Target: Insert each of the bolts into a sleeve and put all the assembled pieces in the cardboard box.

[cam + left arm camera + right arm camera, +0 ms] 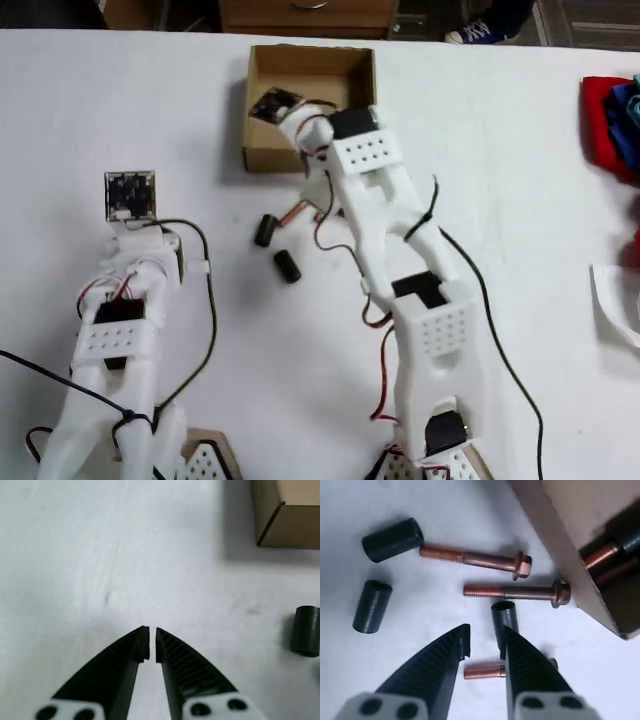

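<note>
Right gripper [485,641] just beside, perhaps against, sleeve [504,614]

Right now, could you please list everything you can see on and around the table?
table: one, white, under everything
cardboard box: one, brown, far side of the table
pieces in the box: at least two, copper and black, inside it
bolts: three, copper, loose beside the box
sleeves: three, black, loose among the bolts
cloth: one, red, table's right edge
left gripper: one, black, shut, above bare table
right gripper: one, black, open, above the bolts
</note>
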You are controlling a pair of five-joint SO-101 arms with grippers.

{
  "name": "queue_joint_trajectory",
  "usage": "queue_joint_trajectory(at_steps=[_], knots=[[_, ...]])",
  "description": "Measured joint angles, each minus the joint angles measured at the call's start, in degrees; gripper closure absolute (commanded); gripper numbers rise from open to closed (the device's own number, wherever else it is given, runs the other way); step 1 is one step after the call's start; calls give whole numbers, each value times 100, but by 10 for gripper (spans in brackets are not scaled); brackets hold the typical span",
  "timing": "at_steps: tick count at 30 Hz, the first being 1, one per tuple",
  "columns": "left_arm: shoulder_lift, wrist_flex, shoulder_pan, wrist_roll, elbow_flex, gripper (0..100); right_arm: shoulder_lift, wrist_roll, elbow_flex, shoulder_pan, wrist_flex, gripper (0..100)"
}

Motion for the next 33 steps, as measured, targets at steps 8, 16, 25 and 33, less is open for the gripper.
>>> queue_joint_trajectory(at_steps=[8, 16, 25, 33], knots=[[0, 0, -18, 0, 0, 943, 501, 624, 9, 97, -9, 902], [0, 0, -18, 0, 0, 942, 1020, 651, -501, 158, -9, 845], [0, 0, -9, 0, 0, 942, 1591, 651, -1389, 360, 343, 847], [0, 0, -9, 0, 0, 942, 1793, 651, -1978, 431, 765, 847]])
